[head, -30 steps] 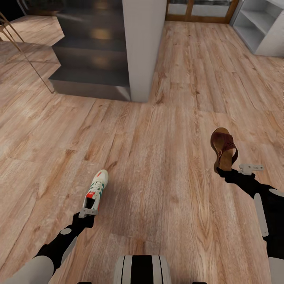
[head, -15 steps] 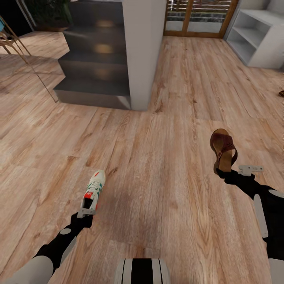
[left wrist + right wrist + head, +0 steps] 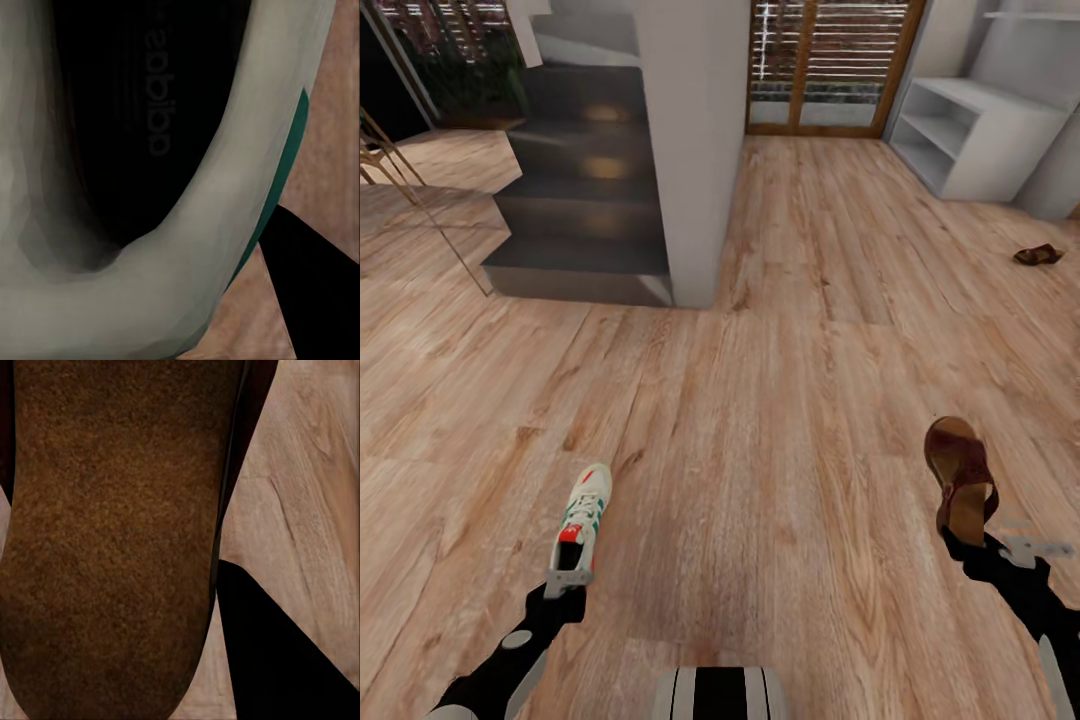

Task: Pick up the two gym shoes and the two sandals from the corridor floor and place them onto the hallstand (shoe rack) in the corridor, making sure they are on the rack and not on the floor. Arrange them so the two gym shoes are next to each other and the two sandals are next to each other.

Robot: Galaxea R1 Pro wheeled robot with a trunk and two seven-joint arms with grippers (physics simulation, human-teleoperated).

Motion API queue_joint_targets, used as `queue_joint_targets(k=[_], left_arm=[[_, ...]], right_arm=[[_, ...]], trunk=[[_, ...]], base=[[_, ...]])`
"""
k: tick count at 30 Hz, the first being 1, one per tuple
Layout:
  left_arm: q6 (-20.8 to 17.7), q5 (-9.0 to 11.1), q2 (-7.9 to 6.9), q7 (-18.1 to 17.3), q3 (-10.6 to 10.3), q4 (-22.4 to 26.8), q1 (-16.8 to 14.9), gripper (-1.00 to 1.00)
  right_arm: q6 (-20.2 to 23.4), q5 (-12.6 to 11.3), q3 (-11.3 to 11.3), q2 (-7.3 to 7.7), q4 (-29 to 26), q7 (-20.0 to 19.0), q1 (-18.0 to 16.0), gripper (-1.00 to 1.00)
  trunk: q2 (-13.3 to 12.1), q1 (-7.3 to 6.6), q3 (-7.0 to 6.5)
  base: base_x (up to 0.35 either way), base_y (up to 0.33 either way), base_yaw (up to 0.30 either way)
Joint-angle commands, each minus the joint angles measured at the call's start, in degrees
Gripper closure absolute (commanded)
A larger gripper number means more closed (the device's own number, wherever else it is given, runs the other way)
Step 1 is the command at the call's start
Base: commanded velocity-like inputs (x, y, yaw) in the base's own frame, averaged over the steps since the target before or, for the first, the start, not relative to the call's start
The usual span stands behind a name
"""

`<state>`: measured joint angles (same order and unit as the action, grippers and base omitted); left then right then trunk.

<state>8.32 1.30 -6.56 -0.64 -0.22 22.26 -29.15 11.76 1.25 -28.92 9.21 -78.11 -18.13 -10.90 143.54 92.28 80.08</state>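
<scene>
- head view: the left gripper [image 3: 567, 578] is clenching the heel of a sneaker [image 3: 582, 520], holding it low over the floor [image 3: 760, 430] with its toe pointing away from the robot.
- the right gripper [image 3: 970, 545] is grasping a sandal [image 3: 958, 478] by its heel end, the woven band pointing away, the sandal hanging above the planks at the robot's right.
- a second sandal [image 3: 1039, 255] is lying on the floor far ahead on the right, near the rack [image 3: 980, 140] but apart from it.
- the rack is standing pale grey against the far right wall, its open shelves facing into the corridor, with a floating shelf [image 3: 1030, 16] showing above it.
- a pillar [image 3: 695, 140] is rising ahead in the middle, with dark stairs [image 3: 585, 190] just to its left and a wood-framed door [image 3: 825, 65] with slats behind it.
- the robot's trunk [image 3: 720, 695] is showing at the bottom edge, between the two dark arms.
- left wrist view: the sneaker's [image 3: 210, 247] white heel collar is curving close to the camera around a dark insole with printed letters, a green stripe running along its outer side and planks showing beyond.
- right wrist view: the sandal's [image 3: 112, 540] fuzzy brown footbed is sitting right before the lens, with a dark finger [image 3: 270, 652] beside it over the floor.
</scene>
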Motion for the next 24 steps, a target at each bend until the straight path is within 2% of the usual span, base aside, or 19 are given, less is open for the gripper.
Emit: queue_joint_targets(k=[1,3,5,12,16,24], left_arm=[[0.68,0.31,0.02,-0.01,-0.04,0.1,0.36,1.0],[2.38,0.78,0.09,0.34,-0.07,0.15,1.37,1.0],[3.34,1.02,0.22,1.0,-0.07,-0.11,1.79,1.0],[4.72,1.45,1.47,2.66,-0.07,-0.31,2.36,1.0],[5.93,1.51,1.71,2.87,-0.1,0.37,3.73,1.0],[6.0,1.51,1.8,2.93,-0.13,0.06,3.97,1.0]], right_arm=[[-1.56,-0.26,-0.15,-0.48,0.8,-0.31,0.77,1.0],[-8.62,-0.18,-0.25,-1.89,5.13,-0.28,2.88,1.0],[-14.31,-0.17,-0.3,-2.57,10.81,-0.31,3.97,1.0],[-26.58,-0.11,-0.26,-2.95,25.67,-0.36,4.71,1.0],[-28.68,-0.17,-0.26,-2.62,33.02,-0.44,4.74,1.0],[-28.8,-0.18,-0.33,-2.62,35.02,-0.18,4.74,1.0]], trunk=[[0.0,-0.04,-0.3],[-0.03,-0.09,-0.91],[-0.06,-0.14,-1.53],[-0.15,-0.32,-3.69],[-0.2,-0.42,-4.92],[-0.7,-0.82,-6.88]], base=[[0.0,0.0,-0.151],[0.0,0.0,-0.151],[0.0,0.0,-0.151],[0.0,0.0,-0.151],[0.0,0.0,-0.151],[0.0,0.0,-0.051]])
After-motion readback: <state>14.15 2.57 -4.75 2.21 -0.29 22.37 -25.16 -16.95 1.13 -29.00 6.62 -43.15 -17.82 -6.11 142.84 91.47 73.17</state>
